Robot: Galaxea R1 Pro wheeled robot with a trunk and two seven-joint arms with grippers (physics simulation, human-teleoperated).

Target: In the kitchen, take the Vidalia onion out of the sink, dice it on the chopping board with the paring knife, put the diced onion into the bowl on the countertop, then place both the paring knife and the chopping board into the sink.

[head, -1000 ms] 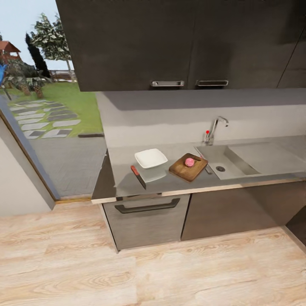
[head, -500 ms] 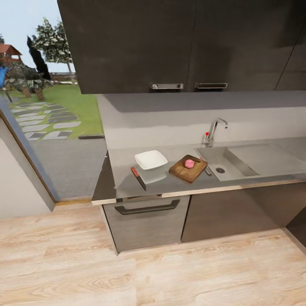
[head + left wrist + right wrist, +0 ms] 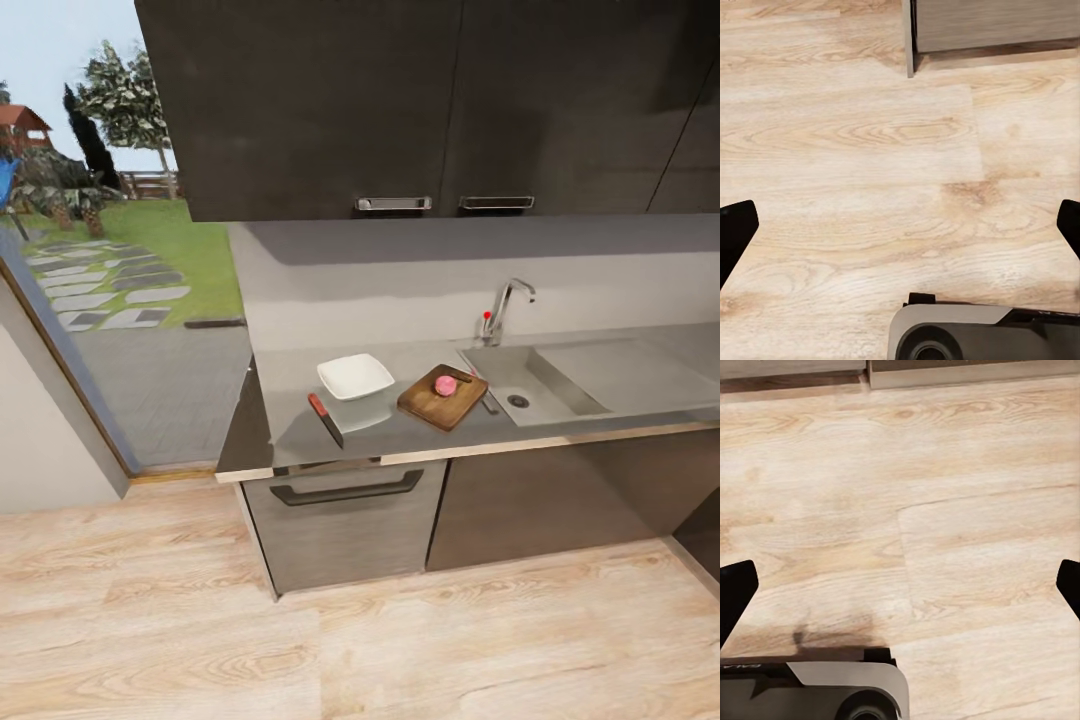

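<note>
Now the onion (image 3: 445,383) sits on the chopping board (image 3: 442,395), beside the sink (image 3: 530,380). Both jaws hang open over the floor (image 3: 870,150). Roll close, then take the paring knife (image 3: 325,417) by its red handle.

Evenly bright, soft render with daylight from the window (image 3: 110,250) at upper left of the frame. Slightly blurred, low detail throughout. Broad shadow under the dark upper cabinets (image 3: 420,100) across the backsplash (image 3: 400,285). Faint sheen on the desk (image 3: 290,420). Small dark shadow on the floor (image 3: 832,634) in the right wrist view.
</note>
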